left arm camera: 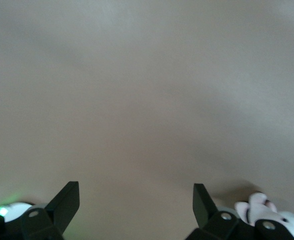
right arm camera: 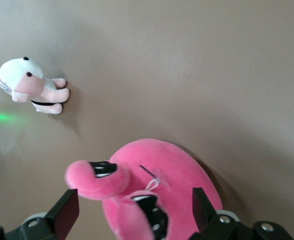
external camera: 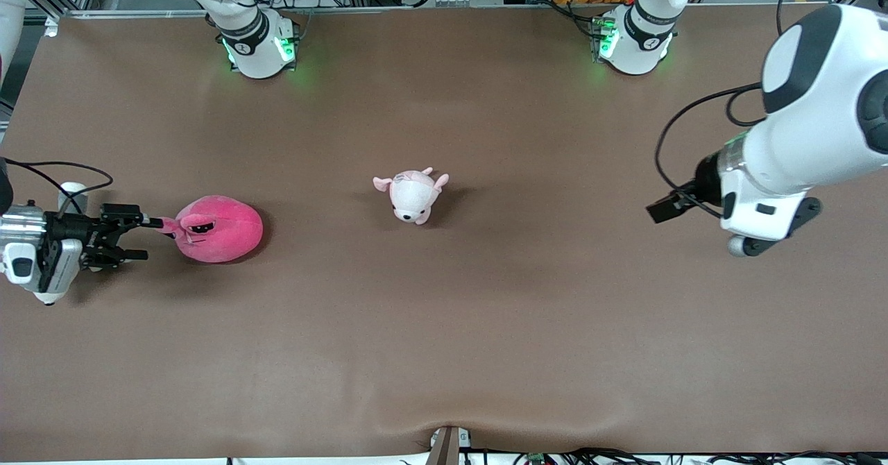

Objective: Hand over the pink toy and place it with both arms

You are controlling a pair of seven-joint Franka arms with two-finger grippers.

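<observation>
The right end effector (external camera: 139,238), fingers spread wide, is well above the pink toy (external camera: 220,229), which lies on the tabletop (external camera: 485,326) near the edge at the right arm's end; this fits either a grasp still to come or a release just made. The left end effector (left arm camera: 136,205), also wide and empty, moves over its own end. The toy is a round, bright-pink plush with protruding limbs; a small pink-and-white plush dog (external camera: 412,196) stands mid-tabletop.

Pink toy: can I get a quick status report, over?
Right gripper open, fingers well above the bright pink plush toy. Toy rests on table. Left gripper open, moving over bare table. Small white-pink plush dog mid-table.
</observation>
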